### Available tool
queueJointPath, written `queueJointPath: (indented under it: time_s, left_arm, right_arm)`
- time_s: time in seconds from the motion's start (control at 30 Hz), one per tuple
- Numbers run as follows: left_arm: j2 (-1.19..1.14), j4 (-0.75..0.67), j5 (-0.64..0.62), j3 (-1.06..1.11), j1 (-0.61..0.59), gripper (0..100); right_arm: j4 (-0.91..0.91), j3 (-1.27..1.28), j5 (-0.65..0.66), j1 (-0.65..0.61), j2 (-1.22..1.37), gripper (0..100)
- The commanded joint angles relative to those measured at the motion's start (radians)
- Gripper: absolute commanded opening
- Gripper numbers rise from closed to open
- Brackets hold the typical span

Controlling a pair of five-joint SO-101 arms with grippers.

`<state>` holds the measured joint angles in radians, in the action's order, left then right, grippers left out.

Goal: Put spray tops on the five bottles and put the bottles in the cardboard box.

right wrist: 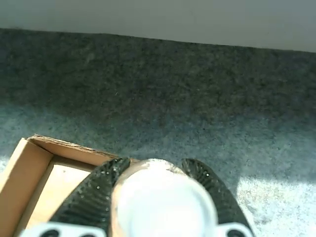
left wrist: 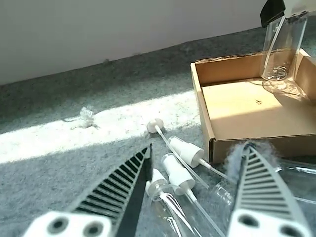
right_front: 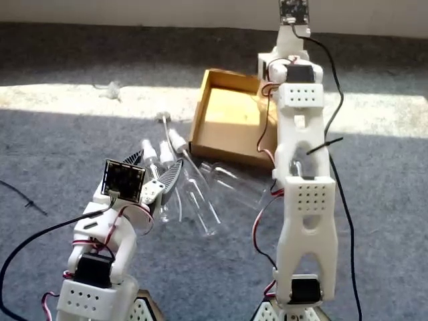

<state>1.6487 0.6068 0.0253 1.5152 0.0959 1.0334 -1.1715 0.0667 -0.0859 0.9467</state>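
Observation:
My left gripper (right_front: 159, 159) (left wrist: 197, 148) hangs open just above several clear bottles (right_front: 200, 199) lying on the grey carpet. One of them carries a white spray top (left wrist: 177, 170), and three loose spray tops with their tubes lie nearer the cardboard box (right_front: 200, 114) (left wrist: 203, 106). My right gripper (right wrist: 157, 165) is shut on a bottle with a white top (right wrist: 163, 197). It holds that bottle (left wrist: 280, 47) upright at the box's far corner, base low inside the box. The box (right wrist: 29, 173) holds nothing else.
A small crumpled white scrap (right_front: 110, 89) (left wrist: 86, 117) lies on the sunlit strip of carpet left of the box. A black cable tie (right_front: 27, 200) lies at the far left. The right arm (right_front: 304, 194) stretches along the box's right side, with cables beside it.

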Motion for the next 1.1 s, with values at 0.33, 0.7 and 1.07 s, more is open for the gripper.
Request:
queueJointPath:
  time_s: [0.33,0.7,1.07]
  left_arm:
    - [-0.001,-0.021,0.008,-0.008,0.002,26]
    - [-0.002,-0.021,0.008,-0.008,0.002,26]
    - [-0.002,-0.021,0.009,-0.008,0.002,26]
  right_arm:
    - [0.088,-0.094,0.009,0.013,0.015,0.7]
    - [0.090,-0.094,0.005,0.013,0.013,15.1]
    - [0.125,-0.162,-0.041,0.013,0.012,15.9]
